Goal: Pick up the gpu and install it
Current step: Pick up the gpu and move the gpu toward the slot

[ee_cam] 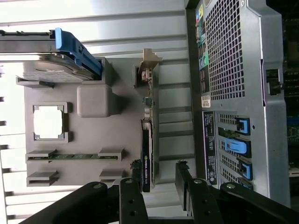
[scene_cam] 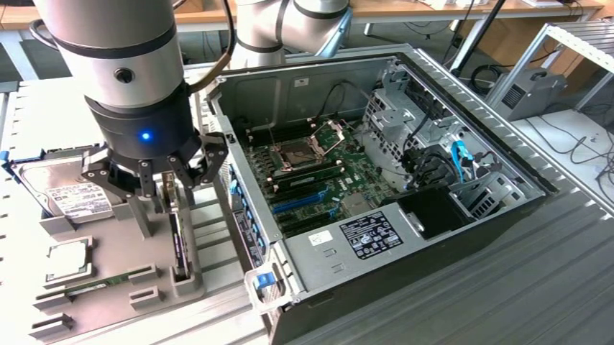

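So the gripper [scene_cam: 161,188] [ee_cam: 159,189] is hanging with its jaws partly open and nothing in them, right over the gpu [scene_cam: 177,241] [ee_cam: 146,154]. The card is standing on its long edge in a slot of the gray holder tray [scene_cam: 115,248] [ee_cam: 117,135], directly below the gripper and lined up with the gap between the fingers, its near end sitting closer to one finger than the other. The open pc case [scene_cam: 384,237] [ee_cam: 233,70] is just off to one side of the gripper, and the hard drive [scene_cam: 67,194] [ee_cam: 46,51] lies on the other side.
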Available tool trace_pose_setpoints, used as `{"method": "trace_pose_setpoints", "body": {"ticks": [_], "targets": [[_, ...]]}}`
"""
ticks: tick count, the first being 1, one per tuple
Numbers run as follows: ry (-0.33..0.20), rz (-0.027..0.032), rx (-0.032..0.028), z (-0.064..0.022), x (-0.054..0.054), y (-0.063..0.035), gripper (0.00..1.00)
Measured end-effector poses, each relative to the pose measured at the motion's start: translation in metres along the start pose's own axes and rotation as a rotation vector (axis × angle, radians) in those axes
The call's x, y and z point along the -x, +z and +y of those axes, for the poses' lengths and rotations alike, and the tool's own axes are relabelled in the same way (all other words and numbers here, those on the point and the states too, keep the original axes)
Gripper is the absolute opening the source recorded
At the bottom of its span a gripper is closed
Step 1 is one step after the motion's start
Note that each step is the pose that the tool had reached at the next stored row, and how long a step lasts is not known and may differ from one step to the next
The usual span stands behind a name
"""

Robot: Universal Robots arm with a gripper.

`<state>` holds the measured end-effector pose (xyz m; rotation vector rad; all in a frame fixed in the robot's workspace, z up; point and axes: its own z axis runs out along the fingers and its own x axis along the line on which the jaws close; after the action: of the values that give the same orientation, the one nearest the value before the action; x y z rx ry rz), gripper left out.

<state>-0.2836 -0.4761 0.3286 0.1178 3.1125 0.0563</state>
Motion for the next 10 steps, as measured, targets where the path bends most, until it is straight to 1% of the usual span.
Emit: {"method": "trace_pose_setpoints", "body": {"ticks": [10], "targets": [[0.0, 0.0, 0.0, -0.0001, -0.0001, 0.0026, 0.42]]}}
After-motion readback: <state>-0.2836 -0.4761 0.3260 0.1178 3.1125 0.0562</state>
